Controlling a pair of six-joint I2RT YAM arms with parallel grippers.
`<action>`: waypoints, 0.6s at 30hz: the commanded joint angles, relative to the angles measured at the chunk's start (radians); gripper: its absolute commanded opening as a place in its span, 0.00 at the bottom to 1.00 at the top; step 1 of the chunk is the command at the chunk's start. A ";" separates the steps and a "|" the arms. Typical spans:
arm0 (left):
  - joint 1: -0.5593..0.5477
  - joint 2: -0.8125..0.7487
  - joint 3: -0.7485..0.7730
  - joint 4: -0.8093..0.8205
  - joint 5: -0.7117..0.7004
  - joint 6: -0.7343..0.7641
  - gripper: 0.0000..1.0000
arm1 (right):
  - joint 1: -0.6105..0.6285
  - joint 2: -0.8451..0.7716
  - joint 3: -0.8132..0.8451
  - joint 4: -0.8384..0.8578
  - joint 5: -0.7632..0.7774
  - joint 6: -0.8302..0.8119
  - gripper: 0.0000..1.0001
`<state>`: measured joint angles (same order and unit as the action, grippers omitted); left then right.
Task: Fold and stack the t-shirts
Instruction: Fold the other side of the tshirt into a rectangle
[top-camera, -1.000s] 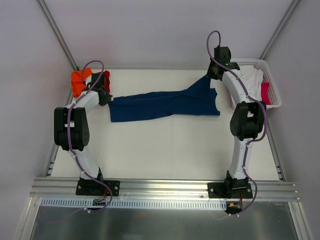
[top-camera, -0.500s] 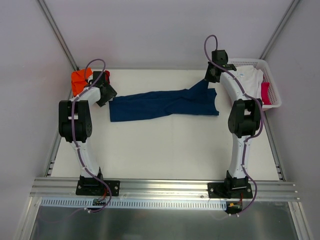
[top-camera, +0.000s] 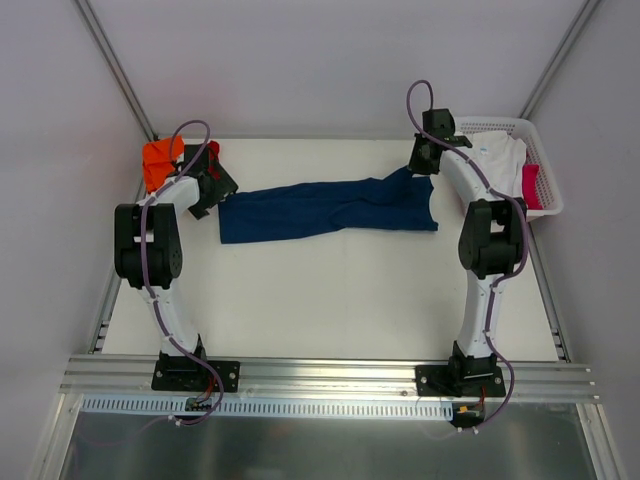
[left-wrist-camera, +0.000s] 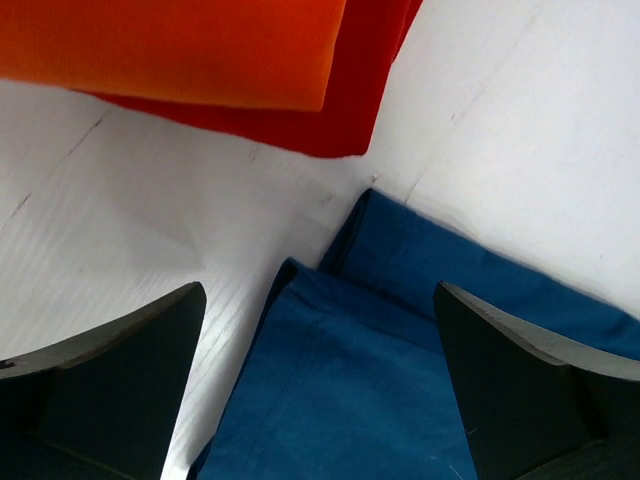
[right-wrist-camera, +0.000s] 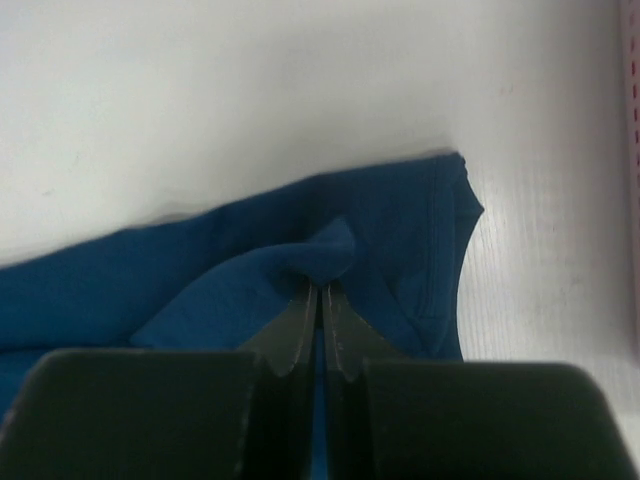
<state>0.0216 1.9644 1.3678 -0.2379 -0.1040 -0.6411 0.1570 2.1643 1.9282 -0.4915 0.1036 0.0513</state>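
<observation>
orange t-shirt atop red t-shirt sits just beyond the left end of the navy t-shirt. left gripper hangs over that end, jaws released. right gripper has its jaws clenched on a raised fold at the shirt's right end.

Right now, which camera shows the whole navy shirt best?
Top external: the navy shirt lies stretched out whole. Left wrist shows only one corner; right wrist only the fold pinched in the right pincer.
</observation>
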 joint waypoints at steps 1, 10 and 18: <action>0.011 -0.091 -0.030 0.002 0.017 0.012 0.99 | 0.013 -0.138 -0.079 0.027 -0.016 0.016 0.00; 0.011 -0.133 -0.068 0.002 0.038 0.015 0.99 | 0.055 -0.316 -0.297 0.051 0.001 0.038 0.00; 0.008 -0.170 -0.084 0.003 0.058 0.021 0.99 | 0.084 -0.409 -0.466 0.068 0.001 0.074 0.00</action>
<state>0.0216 1.8599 1.2930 -0.2371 -0.0711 -0.6395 0.2344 1.8046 1.5112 -0.4438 0.1009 0.0944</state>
